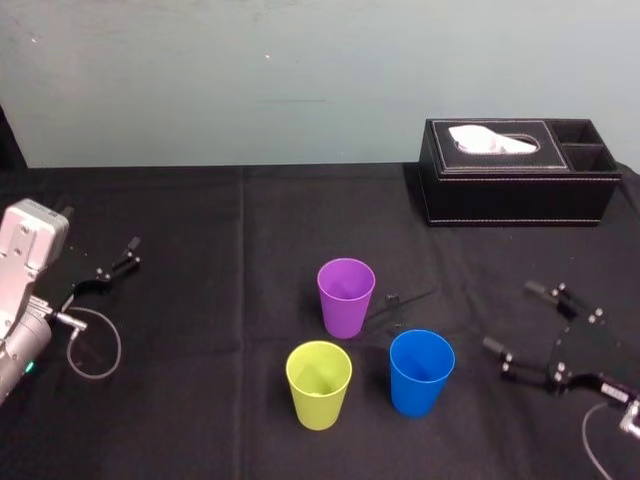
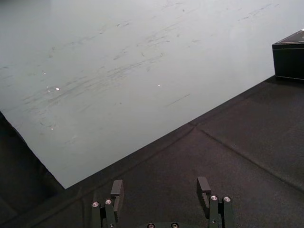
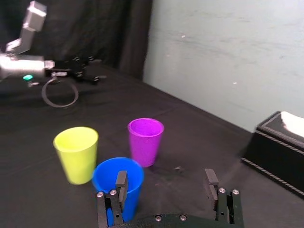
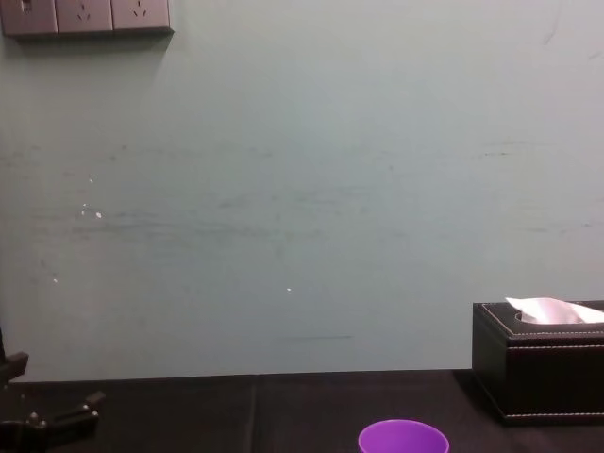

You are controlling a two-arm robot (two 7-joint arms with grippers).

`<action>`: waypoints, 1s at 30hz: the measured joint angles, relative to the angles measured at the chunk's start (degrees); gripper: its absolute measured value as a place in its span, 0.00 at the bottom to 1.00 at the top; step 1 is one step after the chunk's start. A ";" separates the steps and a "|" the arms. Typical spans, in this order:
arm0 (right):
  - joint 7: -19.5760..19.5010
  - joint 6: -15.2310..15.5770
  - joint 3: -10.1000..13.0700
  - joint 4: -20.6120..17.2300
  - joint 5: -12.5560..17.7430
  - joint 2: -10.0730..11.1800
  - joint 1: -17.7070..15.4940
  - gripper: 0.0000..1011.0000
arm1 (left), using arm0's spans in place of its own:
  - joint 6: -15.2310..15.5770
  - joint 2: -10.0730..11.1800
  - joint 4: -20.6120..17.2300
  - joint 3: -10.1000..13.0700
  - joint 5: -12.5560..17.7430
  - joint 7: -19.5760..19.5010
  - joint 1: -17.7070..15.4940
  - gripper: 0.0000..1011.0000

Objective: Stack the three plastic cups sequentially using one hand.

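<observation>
Right claw (image 1: 512, 316) spread, lower right of frame, near blue cup (image 1: 421, 372). Best: straddle rim, pinch lightly, lift straight. Left claw (image 1: 128, 253) spread, parked left edge.

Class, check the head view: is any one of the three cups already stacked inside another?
No, the purple cup, the blue cup and the yellow-green cup each stand apart, upright on the black tablecloth.
</observation>
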 joint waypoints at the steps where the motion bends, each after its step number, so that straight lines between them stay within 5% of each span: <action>1: 0.28 -0.08 -0.08 -0.02 -0.19 -0.03 -0.15 0.99 | 0.00 0.00 0.00 0.00 0.00 0.00 0.00 1.00; 30: 5.77 2.24 -2.35 2.91 -2.64 -6.02 -1.15 0.99 | 0.00 0.00 0.00 0.00 0.00 0.00 0.00 1.00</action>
